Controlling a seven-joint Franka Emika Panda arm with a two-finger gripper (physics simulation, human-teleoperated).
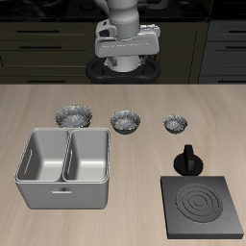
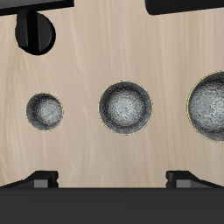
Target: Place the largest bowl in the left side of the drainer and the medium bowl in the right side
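Note:
Three shiny grey speckled bowls stand in a row across the middle of the table. The largest bowl (image 1: 73, 116) (image 2: 210, 105) stands just behind the drainer (image 1: 65, 179). The medium bowl (image 1: 125, 121) (image 2: 125, 108) is the middle one of the row. The smallest bowl (image 1: 174, 122) (image 2: 44, 110) is at the other end. The drainer is a light grey basin with two deep compartments, both empty, near the table's front edge. My gripper (image 1: 125, 65) (image 2: 112, 182) hangs high above the table's back, over the medium bowl, open and empty, fingers wide apart.
A flat black square plate with rings (image 1: 200, 207) lies at the front corner away from the drainer. A small black knobbed object (image 1: 186, 160) (image 2: 37, 33) stands just behind the plate, in front of the smallest bowl.

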